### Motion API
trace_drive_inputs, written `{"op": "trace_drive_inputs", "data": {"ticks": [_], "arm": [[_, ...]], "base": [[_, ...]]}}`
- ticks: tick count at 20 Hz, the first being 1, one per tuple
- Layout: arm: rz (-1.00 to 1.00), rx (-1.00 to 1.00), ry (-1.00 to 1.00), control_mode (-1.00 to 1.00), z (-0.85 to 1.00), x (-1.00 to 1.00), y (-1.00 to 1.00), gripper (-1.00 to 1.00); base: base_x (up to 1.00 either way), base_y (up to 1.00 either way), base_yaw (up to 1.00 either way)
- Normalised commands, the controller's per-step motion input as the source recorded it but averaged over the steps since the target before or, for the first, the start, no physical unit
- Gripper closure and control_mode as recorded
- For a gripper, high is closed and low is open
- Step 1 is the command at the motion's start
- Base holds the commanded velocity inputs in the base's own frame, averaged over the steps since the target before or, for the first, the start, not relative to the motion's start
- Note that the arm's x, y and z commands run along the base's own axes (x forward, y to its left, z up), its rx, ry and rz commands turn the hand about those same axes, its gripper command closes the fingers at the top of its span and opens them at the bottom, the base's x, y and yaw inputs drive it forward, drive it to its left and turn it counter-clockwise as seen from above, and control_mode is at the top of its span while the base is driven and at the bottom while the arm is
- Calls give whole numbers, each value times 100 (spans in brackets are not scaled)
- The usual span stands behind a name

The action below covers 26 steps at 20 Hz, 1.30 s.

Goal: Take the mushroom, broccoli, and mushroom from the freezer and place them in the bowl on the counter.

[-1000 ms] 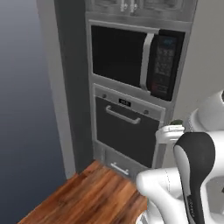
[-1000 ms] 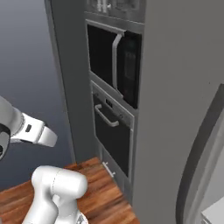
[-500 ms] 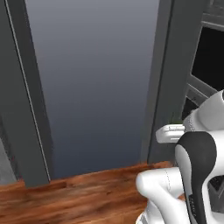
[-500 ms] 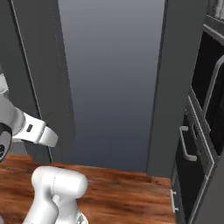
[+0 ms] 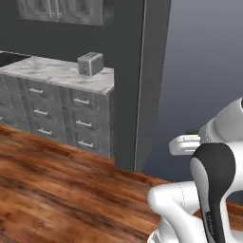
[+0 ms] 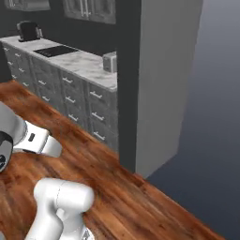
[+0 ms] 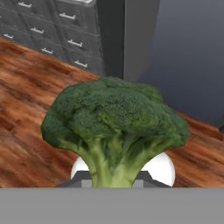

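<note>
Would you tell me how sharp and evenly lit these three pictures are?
Hand view: the broccoli is crisp up close, the wood floor behind it soft. Left base view: the toaster is slightly blurry, flat light. Right base view: the counter is evenly lit, without glare.

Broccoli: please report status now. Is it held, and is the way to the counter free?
Hand shut on broccoli, stalk down. Counter ahead left, toaster on it. Bowl not sighted. Wood floor between looks free.

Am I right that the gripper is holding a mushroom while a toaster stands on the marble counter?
Not quite: the gripper holds the broccoli, not a mushroom, as the hand view shows. The toaster does stand on the marble counter.
</note>
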Motion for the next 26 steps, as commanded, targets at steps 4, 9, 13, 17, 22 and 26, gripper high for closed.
{"op": "trace_drive_inputs", "data": {"ticks": [4, 9, 13, 17, 22, 26], "arm": [[0, 0, 0, 100, 0, 0, 0, 100], [0, 0, 0, 100, 0, 0, 0, 100], [0, 0, 0, 100, 0, 0, 0, 100], [0, 0, 0, 100, 0, 0, 0, 100], [0, 0, 0, 100, 0, 0, 0, 100], [0, 0, 0, 100, 0, 0, 0, 100]], "base": [[15, 0, 92], [34, 0, 83], [48, -2, 57], [28, 22, 73], [12, 8, 94], [39, 0, 92]]}}
